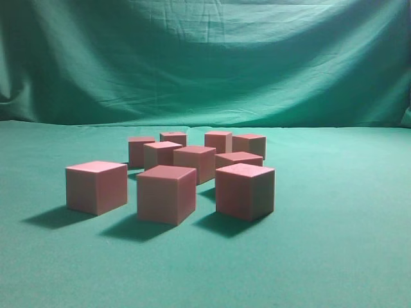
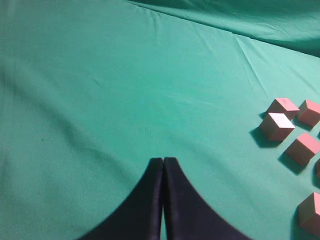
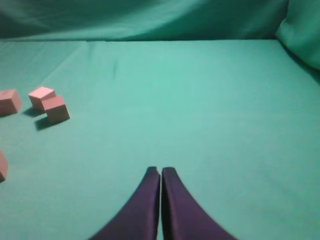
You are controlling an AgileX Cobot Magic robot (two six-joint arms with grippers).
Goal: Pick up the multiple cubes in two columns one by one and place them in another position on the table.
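Observation:
Several pinkish-red cubes (image 1: 194,162) stand grouped on the green table (image 1: 334,244) in the exterior view, with three large ones in front, such as the left one (image 1: 96,186). No gripper shows in that view. In the left wrist view my left gripper (image 2: 163,160) is shut and empty over bare cloth, with cubes (image 2: 277,126) well off at the right edge. In the right wrist view my right gripper (image 3: 160,170) is shut and empty, with cubes (image 3: 56,110) far to its left.
A draped green cloth backdrop (image 1: 205,58) rises behind the table. Bare green cloth lies to the left, right and front of the cube group.

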